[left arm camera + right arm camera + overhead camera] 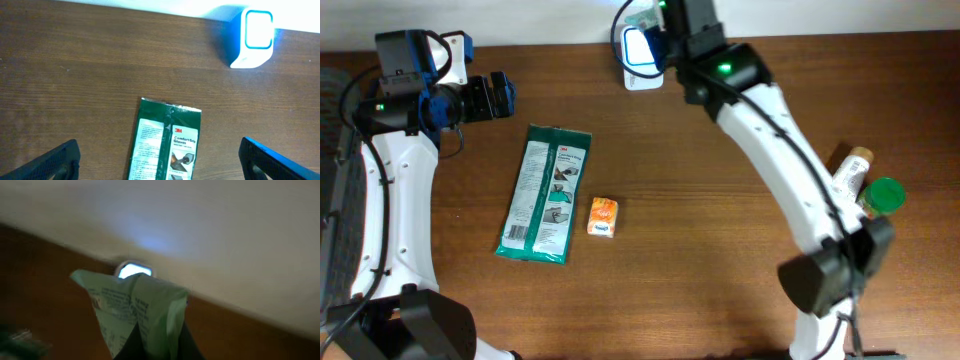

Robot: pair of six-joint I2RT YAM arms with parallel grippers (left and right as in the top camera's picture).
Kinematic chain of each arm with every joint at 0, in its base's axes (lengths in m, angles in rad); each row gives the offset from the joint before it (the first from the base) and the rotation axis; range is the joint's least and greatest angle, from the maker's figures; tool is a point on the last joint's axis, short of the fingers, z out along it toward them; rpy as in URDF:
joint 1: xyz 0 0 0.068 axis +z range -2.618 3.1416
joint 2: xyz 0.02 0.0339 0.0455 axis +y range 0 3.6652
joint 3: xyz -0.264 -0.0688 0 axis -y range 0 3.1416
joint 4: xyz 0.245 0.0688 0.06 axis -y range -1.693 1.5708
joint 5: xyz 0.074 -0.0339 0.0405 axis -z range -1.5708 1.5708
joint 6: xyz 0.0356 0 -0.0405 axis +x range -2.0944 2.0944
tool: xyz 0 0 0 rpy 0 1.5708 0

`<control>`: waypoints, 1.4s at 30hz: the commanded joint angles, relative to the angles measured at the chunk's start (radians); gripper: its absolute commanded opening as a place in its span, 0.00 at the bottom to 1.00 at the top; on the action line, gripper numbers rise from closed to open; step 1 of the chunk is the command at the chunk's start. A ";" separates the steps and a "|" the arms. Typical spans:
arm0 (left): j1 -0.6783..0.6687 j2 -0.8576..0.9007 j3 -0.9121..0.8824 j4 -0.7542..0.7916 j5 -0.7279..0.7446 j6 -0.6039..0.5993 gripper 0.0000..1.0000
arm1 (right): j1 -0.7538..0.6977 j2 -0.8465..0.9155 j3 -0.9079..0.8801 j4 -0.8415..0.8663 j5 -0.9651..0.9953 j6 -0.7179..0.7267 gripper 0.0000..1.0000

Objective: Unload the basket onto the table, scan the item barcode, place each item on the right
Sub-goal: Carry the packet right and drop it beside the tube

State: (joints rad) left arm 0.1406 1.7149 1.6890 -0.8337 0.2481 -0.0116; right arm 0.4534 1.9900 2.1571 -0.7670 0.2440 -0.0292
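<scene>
- R pincer [152,340] clamped on green pouch [135,305], held just in front of lit scanner [642,50], far edge of table [700,250].
- L pincer [502,96] spread wide, far left, near gloves pack [545,190].

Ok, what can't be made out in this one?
- Packet: the right wrist view is blurred, so its print and any barcode are unreadable; overhead, the right arm covers most of it.
- Scanner: overhead, partly under that arm; the right wrist view shows only a glow behind the packet.
- Bottles: overhead, partly under the arm, labels too small.
- Glove pack: the left wrist frame cuts off its lower end.
</scene>
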 commanded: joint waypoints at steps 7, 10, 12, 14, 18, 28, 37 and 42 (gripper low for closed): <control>0.000 -0.010 0.018 0.002 0.010 0.004 0.99 | -0.157 -0.051 0.004 -0.528 -0.278 0.204 0.04; 0.000 -0.010 0.018 0.002 0.010 0.004 0.99 | -0.243 -0.040 -0.042 -0.637 -0.278 0.221 0.04; 0.000 -0.010 0.018 0.002 0.010 0.004 0.99 | -0.293 -0.037 -0.092 -0.651 -0.278 0.237 0.04; 0.000 -0.010 0.018 0.002 0.010 0.004 0.99 | -0.356 -0.037 -0.169 -0.633 -0.278 0.238 0.04; 0.000 -0.010 0.018 0.002 0.010 0.004 0.99 | -0.462 -0.037 -0.319 -0.512 -0.277 0.246 0.04; 0.000 -0.010 0.018 0.002 0.010 0.004 0.99 | -0.641 -0.035 -0.599 -0.254 -0.265 0.256 0.04; 0.000 -0.010 0.018 0.002 0.010 0.004 0.99 | -0.658 -0.035 -0.616 -0.269 -0.119 0.259 0.04; 0.000 -0.010 0.018 0.002 0.010 0.004 0.99 | -0.658 -0.035 -0.614 -0.273 -0.119 0.259 0.04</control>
State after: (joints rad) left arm 0.1406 1.7149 1.6890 -0.8337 0.2481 -0.0116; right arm -0.1986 1.9575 1.5463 -1.0355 0.0917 0.2146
